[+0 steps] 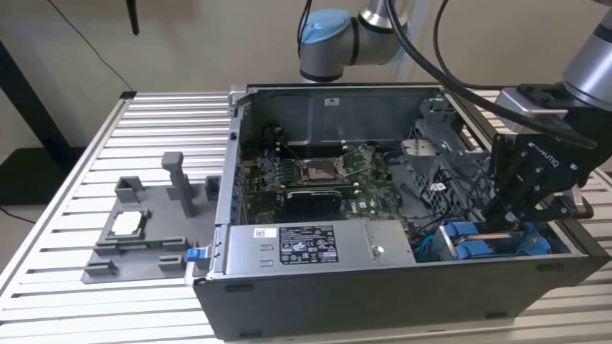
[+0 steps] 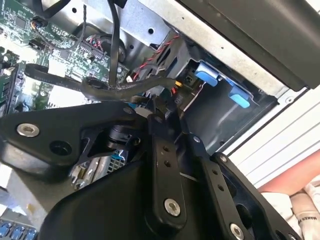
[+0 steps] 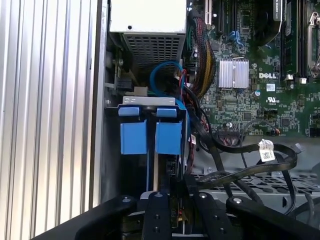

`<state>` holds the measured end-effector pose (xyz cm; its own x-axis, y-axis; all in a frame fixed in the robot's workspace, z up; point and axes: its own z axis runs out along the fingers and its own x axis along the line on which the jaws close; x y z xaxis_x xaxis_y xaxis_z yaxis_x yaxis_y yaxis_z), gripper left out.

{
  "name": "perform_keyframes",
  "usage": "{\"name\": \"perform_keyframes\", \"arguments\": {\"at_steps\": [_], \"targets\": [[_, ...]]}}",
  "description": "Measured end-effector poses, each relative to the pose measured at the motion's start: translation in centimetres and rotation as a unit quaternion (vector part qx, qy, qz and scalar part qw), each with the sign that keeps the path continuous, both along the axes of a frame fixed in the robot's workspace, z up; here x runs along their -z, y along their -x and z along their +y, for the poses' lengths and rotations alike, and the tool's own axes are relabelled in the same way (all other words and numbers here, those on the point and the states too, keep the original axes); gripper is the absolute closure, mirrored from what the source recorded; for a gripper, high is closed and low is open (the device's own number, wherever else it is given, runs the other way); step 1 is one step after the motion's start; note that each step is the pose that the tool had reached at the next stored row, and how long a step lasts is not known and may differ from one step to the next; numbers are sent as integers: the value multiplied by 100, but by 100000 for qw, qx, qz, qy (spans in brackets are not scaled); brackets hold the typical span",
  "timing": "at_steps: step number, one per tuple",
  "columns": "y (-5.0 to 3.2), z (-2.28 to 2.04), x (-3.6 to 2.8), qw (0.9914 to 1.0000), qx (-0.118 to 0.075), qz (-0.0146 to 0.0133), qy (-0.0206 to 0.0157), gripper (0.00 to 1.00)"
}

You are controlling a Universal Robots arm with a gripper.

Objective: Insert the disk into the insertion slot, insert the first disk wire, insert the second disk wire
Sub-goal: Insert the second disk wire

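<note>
Two blue carrier ends (image 3: 168, 137) stand side by side in the insertion slot's grey metal cage (image 3: 150, 101), at the case's front corner on the exterior view's right (image 1: 475, 247). The disk itself is mostly hidden behind them; its thin silver edge (image 3: 153, 170) shows between them. My gripper (image 1: 502, 226) reaches down into the case just behind that cage. Its fingers (image 2: 156, 117) are close together near a black disk wire (image 2: 100, 87) with red and yellow leads. The blue tabs (image 2: 207, 75) lie just beyond the fingertips.
Loose black flat cables (image 3: 240, 150) with a white tag lie across the case floor beside the cage. The power supply (image 1: 316, 247) and motherboard (image 1: 325, 179) occupy the case's middle. A grey fixture (image 1: 143, 236) sits on the slatted table (image 1: 96, 143) at the exterior view's left.
</note>
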<state>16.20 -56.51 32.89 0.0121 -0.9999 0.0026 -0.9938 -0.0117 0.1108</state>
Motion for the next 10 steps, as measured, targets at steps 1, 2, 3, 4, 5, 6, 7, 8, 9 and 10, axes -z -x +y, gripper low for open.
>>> {"name": "perform_keyframes", "arguments": {"at_steps": [1,2,3,4,5,6,7,8,9,10], "targets": [[1,-3,-1,100000,5,27,1,76],[0,-9,-6,100000,3,130,-59,76],[0,-15,-20,99999,2,297,-123,76],[0,-21,-38,99999,10,491,-183,76],[0,-26,-55,99997,14,662,-250,76],[1,-30,-69,99996,22,838,-281,76],[0,-32,-82,99995,28,963,-259,76],[-1,-31,-89,99994,24,1025,-239,76],[-2,-31,-94,99994,20,1057,-250,76],[-2,-31,-102,99994,27,1088,-255,76]]}}
